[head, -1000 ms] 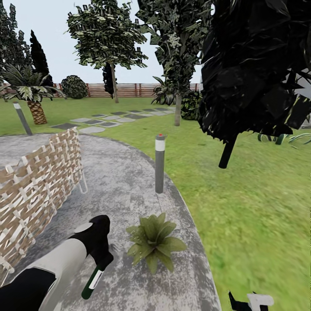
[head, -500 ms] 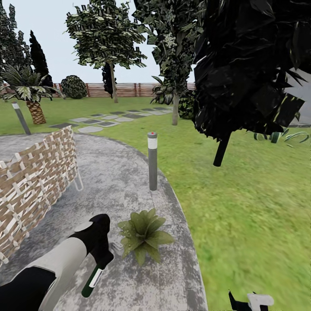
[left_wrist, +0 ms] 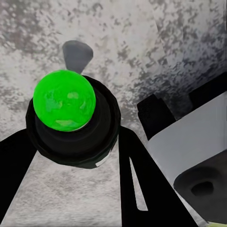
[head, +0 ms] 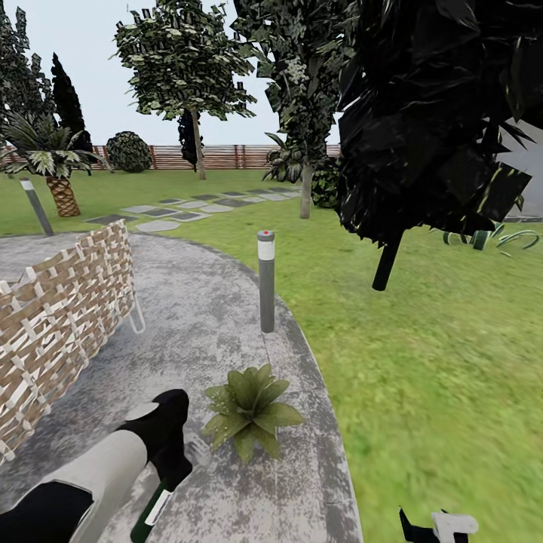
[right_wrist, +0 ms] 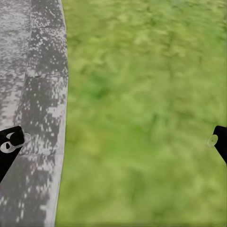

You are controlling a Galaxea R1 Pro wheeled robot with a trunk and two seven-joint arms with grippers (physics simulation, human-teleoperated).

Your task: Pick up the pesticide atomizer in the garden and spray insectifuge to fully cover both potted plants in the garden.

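Holding the pesticide atomizer in the left gripper, low at the left of the head view, over the grey paved patio; bottle points down and away from the arm, white label facing up. In the left wrist view the bottle sits end-on, bright green tip toward the camera, with the dark jaws closed against its body on both sides. Further back on the left: a woven wicker screen. Just beside the held bottle, toward the centre, one potted plant stands on the patio near its edge; pot hidden under the leaves. Behind it, a grey bollard lamp. Right of that, lawn and a dark-leaved tree. Right gripper shows at the bottom right edge; in the right wrist view its fingertips stand wide apart, holding nothing, over the patio rim and grass. Judgement: pickup is done, spraying of the first plant is the step in hand. Next move calls for bringing the nozzle end to face the rosette and sweeping it over all the leaves. Second plant not located here.
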